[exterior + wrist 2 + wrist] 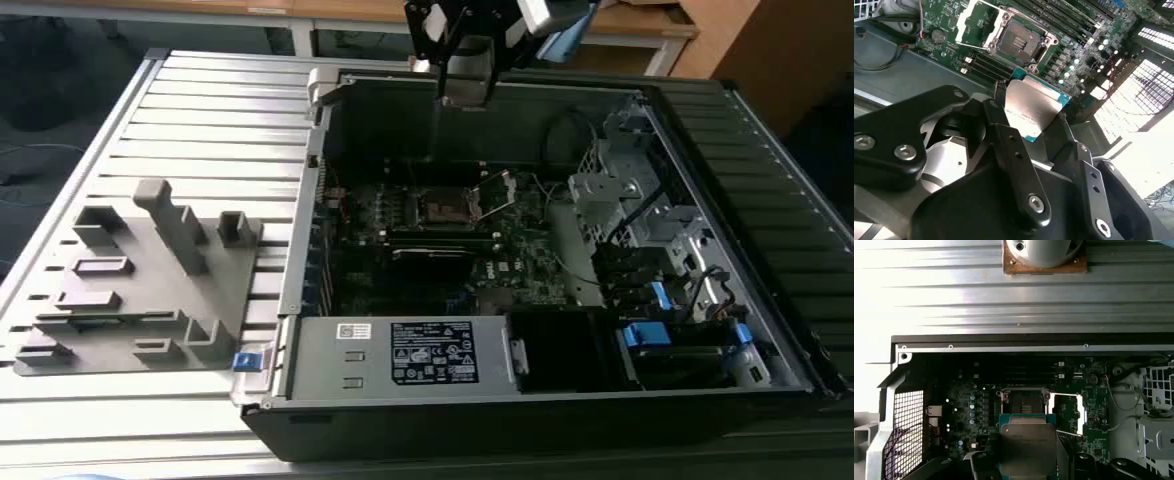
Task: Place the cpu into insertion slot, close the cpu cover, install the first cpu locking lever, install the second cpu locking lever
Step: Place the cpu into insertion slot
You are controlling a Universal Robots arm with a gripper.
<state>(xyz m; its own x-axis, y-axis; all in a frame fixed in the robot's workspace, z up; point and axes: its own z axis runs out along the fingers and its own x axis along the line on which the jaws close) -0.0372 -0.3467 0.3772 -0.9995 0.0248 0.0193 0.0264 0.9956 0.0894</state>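
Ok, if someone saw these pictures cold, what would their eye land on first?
The cpu, pinched between the black fingers of the gripper, hangs above the open computer case. On the board inside, the insertion slot lies bare, with the cpu cover swung open beside it.

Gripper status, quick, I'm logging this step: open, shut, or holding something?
Gripper: shut on the small flat square cpu with a dull grey metal top.

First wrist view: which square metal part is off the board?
The chip, held in the gripper; the socket and its flipped-open cover sit on the board.
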